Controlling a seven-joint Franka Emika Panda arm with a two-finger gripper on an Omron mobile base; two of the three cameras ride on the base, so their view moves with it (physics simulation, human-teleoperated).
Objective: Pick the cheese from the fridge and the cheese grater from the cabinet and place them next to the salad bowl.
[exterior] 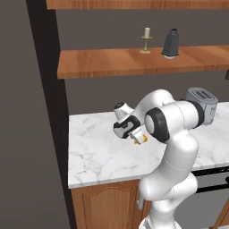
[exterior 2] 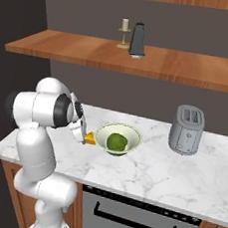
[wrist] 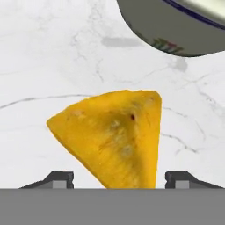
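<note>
The yellow-orange cheese wedge lies between my gripper's finger tips, with a gap on each side. The gripper is open and low over the marble counter. The cheese sits just left of the salad bowl, whose rim shows close ahead in the hand view. In the left base view my gripper points down with the cheese at its tips. The dark cheese grater stands on the wooden cabinet shelf above; it is also in the right base view.
A silver toaster stands on the counter to the right of the bowl. A pale candlestick is beside the grater. A tall dark panel borders the counter's left end. An oven front sits below the counter.
</note>
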